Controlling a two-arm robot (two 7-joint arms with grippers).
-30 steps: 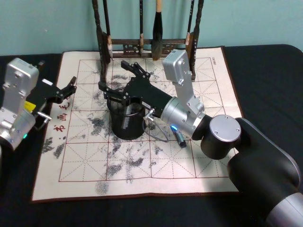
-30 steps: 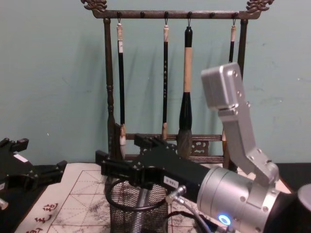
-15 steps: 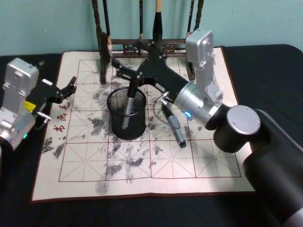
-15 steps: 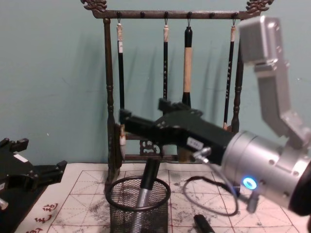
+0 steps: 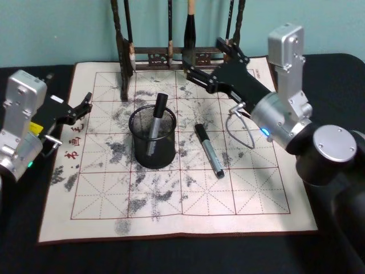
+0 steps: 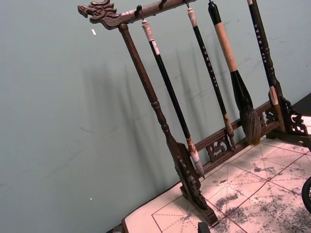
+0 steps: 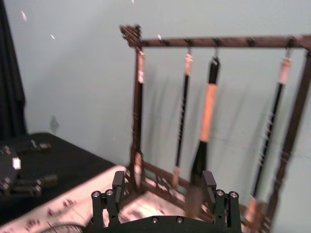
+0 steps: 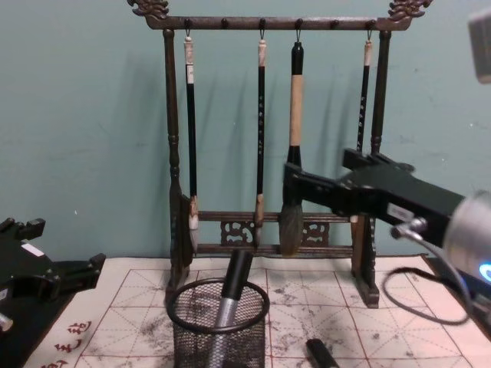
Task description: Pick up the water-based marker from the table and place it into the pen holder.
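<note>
A black and silver water-based marker [image 5: 155, 119] stands tilted inside the black wire-mesh pen holder [image 5: 152, 149], its cap poking above the rim. The chest view shows the same marker [image 8: 232, 290] in the pen holder [image 8: 217, 335]. A second, similar marker [image 5: 209, 150] lies flat on the mat to the holder's right. My right gripper [image 5: 202, 57] hovers open and empty above the back of the mat, near the brush rack, well clear of the holder. Its fingers [image 7: 118, 187] stand wide apart. My left gripper [image 5: 82, 106] rests open at the mat's left edge.
The dark wooden brush rack [image 5: 171, 54] with hanging brushes [image 8: 291, 153] stands along the back of the cream grid mat [image 5: 171, 200], right behind my right gripper. The rack [image 6: 165, 131] also appears in the left wrist view. Black table [image 5: 331, 74] surrounds the mat.
My right gripper has risen from over the pen holder and drawn away to the right and back toward the rack. The marker stays in the holder. The left arm has not moved.
</note>
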